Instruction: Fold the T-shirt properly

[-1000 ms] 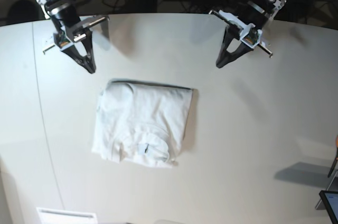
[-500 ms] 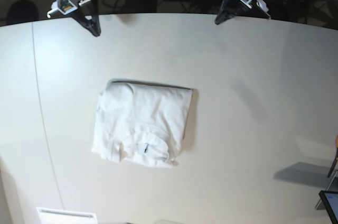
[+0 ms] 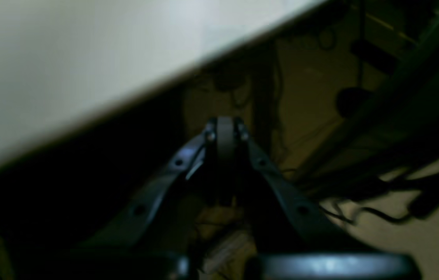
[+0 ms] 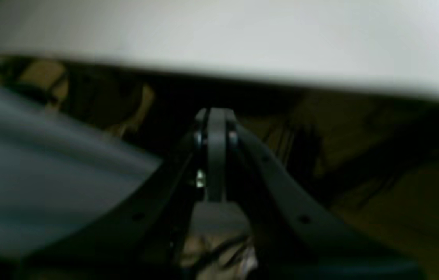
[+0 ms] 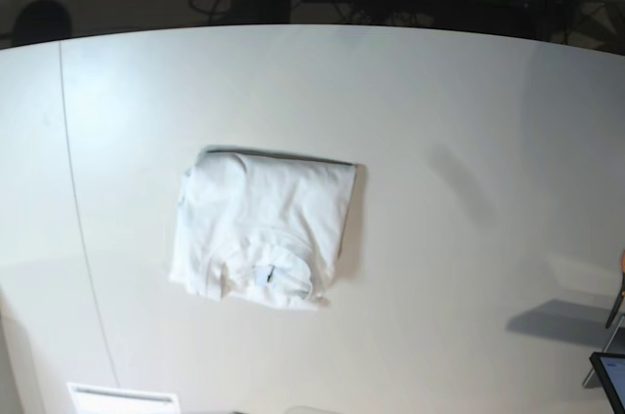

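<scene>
The soft white cotton T-shirt (image 5: 264, 228) is lying folded into a compact rectangle, well away from both pincers, left pincer (image 3: 225, 134) and right pincer (image 4: 215, 124), each sitting closed and empty beyond the off-white surface (image 5: 469, 141); folding is looking essentially finished.

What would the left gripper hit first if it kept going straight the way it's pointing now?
Likely nothing solid soon: the shut left gripper points past the table edge toward dark cables and floor beyond. Depth is unclear in this blurry view.
</scene>
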Available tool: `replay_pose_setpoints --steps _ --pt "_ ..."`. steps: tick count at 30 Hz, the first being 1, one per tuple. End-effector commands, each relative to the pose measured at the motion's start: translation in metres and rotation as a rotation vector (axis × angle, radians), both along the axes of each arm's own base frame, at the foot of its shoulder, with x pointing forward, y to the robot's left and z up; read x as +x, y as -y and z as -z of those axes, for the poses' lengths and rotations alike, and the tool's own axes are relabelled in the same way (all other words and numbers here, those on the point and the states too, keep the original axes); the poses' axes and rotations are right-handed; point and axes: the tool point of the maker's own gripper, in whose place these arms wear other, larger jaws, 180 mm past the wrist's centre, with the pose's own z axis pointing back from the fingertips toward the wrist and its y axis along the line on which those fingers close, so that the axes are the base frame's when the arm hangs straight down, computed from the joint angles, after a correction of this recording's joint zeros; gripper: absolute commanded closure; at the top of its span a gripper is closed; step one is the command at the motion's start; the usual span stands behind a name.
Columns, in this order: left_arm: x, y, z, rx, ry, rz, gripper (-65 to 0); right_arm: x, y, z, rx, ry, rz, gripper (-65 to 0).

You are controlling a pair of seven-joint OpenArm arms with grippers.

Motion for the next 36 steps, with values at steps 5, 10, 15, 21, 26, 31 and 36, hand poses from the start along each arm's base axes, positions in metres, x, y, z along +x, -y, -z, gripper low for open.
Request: replay_pose_setpoints --steps 5,10,15,21,26,31,36 --pt "-0.018 0.013 0.062 -0.044 -0.154 -0.01 0.0 -0.021 0.012 0.081 -0.087 -0.21 0.008 0.0" --pt "-0.033 0.022 0.14 -0.062 -0.389 -0.139 0.0 -0.036 0.034 0.178 -0.166 -0.505 -0.057 0.0" --pt "-0.027 0.03 0.187 -0.061 -0.58 -0.251 0.0 -0.044 0.044 0.233 -0.168 -0.74 -0.038 0.0" --pt "0.003 0.059 0.208 -0.033 -0.708 -0.241 0.0 -0.003 0.053 0.232 -0.123 -0.608 0.084 -0.1" --pt "0.023 0.07 0.212 -0.033 -0.73 -0.263 0.0 0.0 0.039 0.228 -0.089 -0.567 0.105 -0.1" --pt "0.036 0.067 0.211 -0.044 -0.709 -0.291 0.0 0.01 0.031 0.233 -0.163 -0.544 0.122 -0.1" --pt "0.034 0.056 0.212 -0.025 -0.711 -0.296 0.0 0.025 0.042 0.236 -0.258 -0.511 0.144 -0.1"
